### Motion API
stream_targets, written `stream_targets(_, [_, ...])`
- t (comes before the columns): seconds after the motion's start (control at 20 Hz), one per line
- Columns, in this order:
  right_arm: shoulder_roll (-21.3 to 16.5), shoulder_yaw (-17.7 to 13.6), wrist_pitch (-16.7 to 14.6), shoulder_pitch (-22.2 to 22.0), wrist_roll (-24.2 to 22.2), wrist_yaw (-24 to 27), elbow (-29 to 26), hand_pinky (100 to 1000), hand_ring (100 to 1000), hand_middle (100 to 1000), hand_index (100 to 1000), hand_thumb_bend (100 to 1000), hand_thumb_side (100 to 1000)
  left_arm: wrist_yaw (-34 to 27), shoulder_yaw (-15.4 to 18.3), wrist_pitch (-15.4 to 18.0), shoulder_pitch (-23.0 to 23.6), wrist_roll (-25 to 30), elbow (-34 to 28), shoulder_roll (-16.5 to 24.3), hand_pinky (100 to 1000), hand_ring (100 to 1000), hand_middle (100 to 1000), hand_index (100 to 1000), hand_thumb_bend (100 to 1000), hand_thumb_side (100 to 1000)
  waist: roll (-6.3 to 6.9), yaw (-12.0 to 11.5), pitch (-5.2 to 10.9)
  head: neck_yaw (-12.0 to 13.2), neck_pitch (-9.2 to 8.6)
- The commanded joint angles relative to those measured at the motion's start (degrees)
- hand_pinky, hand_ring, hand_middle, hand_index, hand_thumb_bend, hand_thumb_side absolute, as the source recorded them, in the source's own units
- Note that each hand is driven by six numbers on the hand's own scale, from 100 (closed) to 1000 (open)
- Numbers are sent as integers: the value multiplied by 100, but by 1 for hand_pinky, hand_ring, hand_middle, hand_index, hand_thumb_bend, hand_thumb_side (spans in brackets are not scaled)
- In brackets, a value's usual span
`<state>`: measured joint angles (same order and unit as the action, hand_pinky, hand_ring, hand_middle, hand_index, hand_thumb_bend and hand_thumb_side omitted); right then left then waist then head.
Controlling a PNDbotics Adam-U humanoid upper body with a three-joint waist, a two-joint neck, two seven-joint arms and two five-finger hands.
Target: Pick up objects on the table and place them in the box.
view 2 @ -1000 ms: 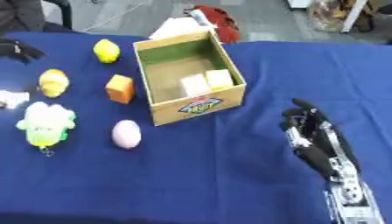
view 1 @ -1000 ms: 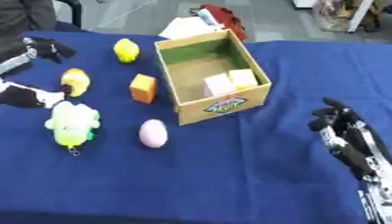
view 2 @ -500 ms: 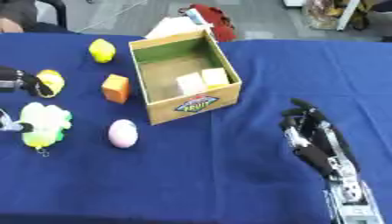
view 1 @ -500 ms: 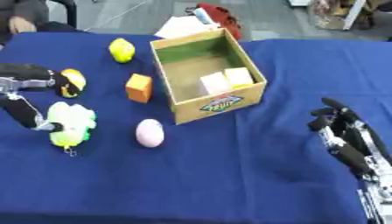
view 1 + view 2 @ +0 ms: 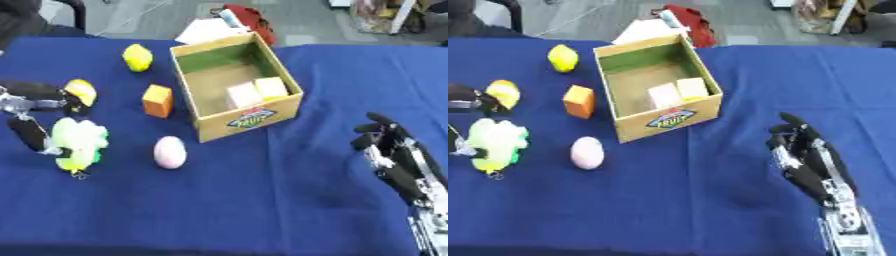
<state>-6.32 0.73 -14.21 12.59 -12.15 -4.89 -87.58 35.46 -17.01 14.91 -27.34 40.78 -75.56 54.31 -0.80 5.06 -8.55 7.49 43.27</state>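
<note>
Left robot hand [image 5: 39, 117] has its thumb and fingers spread around the fluffy yellow-green plush toy [image 5: 77, 143], touching but not clearly closed yet. Cardboard box [image 5: 234, 90] sits off to its right, with an orange block [image 5: 157, 100] and pink egg [image 5: 170, 152] between. Right robot hand [image 5: 808, 161] idles open, well apart above the blue-clothed counter [image 5: 262, 200].

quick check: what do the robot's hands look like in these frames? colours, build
Right hand: black segmented fingers on a dark palm with silver metal at the joints, narrowing to a silver-grey wrist and forearm near the lower edge. Left hand: only partly in view at the left edge, black fingers with a silver-grey metal section. No cables or markings discernible.
</note>
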Motion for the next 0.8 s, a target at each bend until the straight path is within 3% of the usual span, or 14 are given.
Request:
stream_targets(0.05, [-69,-25,-1,45,6,-9,-69,649,626,672,899,100,392,18,-6,49,-75,167,99,93,790,744,780,910,463,275,103,9,115,9,-13])
stream_targets(0.15, [-70,-30,2,44,13,-9,-70,649,626,672,899,100,391,-78,-6,38,-40,306,122,83,728,676,720,874,435,231,103,11,109,8,-11])
stream_targets(0.2, [-70,-30,3,43,14,-10,-70,649,626,672,899,100,391,-133,9,13,-25,358,109,87,638,577,612,811,393,189,104,10,107,3,-11])
stream_targets(0.4, [-68,-36,4,44,18,-11,-72,650,626,672,899,100,391,-245,203,-166,7,341,-186,120,501,452,469,705,271,188,105,-1,105,-16,-19])
stream_targets(0.6, [-75,-47,9,32,32,-12,-64,649,626,672,899,100,391,-327,587,-376,-167,203,-853,196,483,431,448,688,215,194,106,-11,121,-43,-18])
stream_targets(0.8, [-69,-27,8,6,12,-11,-52,650,626,672,899,100,390,-251,737,-445,-931,137,-1157,34,488,430,446,692,202,191,107,-7,164,-76,-4])
